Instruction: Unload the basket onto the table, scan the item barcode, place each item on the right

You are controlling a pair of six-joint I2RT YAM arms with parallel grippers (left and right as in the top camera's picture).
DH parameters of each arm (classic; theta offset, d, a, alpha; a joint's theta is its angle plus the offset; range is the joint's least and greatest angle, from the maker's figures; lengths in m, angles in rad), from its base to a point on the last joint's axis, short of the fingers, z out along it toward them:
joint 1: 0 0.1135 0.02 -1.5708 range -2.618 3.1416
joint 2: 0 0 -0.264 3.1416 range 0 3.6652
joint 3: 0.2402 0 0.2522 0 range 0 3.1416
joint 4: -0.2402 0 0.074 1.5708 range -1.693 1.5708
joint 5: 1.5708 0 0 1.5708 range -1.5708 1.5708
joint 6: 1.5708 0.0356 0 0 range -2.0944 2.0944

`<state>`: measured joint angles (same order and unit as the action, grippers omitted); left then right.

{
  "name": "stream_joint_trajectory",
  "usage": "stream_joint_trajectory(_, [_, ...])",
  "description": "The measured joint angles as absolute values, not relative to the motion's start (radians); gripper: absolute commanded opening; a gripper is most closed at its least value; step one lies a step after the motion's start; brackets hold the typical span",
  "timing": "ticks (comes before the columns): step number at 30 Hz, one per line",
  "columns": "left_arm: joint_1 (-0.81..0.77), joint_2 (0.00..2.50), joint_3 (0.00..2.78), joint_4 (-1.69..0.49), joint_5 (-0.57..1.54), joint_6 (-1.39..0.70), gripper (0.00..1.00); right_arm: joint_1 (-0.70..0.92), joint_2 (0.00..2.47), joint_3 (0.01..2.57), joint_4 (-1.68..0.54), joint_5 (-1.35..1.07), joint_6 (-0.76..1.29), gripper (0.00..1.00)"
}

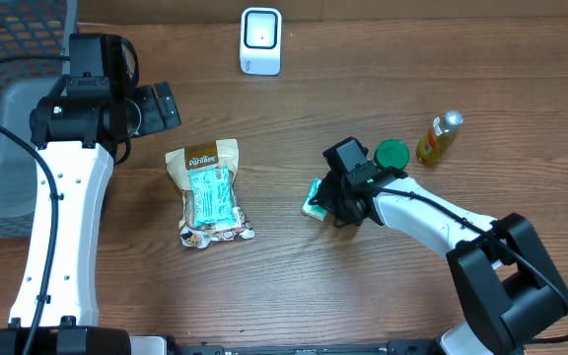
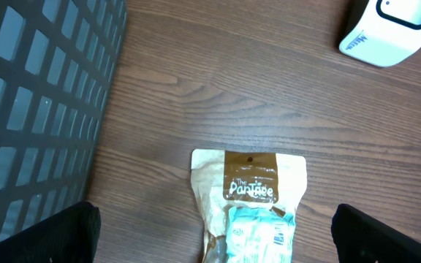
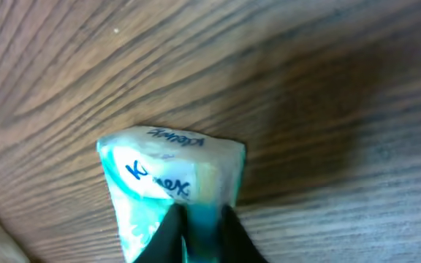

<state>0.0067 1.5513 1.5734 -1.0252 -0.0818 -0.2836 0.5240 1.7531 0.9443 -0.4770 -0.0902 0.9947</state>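
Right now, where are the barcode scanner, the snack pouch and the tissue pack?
barcode scanner (image 1: 260, 39), overhead view, middle of its white body.
snack pouch (image 2: 251, 179), left wrist view, on its brown label.
tissue pack (image 3: 168, 169), right wrist view, on its printed face.

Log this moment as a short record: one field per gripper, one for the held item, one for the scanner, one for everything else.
left gripper: open, empty, hovering just beyond the snack bag's top edge
right gripper: shut, pinching one edge of the tissue pack
tissue pack: at table level, mid-table; whether lifted cannot be told
scanner: white, at the far edge, apart from both arms
snack bag: lying flat
others: green lid, small bottle, basket
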Motion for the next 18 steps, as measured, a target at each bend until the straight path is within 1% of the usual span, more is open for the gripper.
stream_joint_trajectory(4, [0.007,1.551,1.573,-1.025,-0.082,-0.284,1.0,0.507,1.753,0.945,-0.475,-0.135,0.97,0.04])
stream_joint_trajectory(7, [0.007,1.551,1.573,-1.025,-0.082,-0.284,1.0,0.468,1.759,0.945,-0.476,-0.23,0.904,0.04])
stream_joint_trajectory(12, [0.007,1.551,1.573,-1.025,-0.082,-0.284,1.0,0.364,1.779,0.942,-0.494,-0.53,0.728,0.04])
stream_joint_trajectory(18, [0.007,1.551,1.573,-1.025,-0.082,-0.284,1.0,0.253,1.769,0.942,-0.517,-0.99,0.402,0.04])
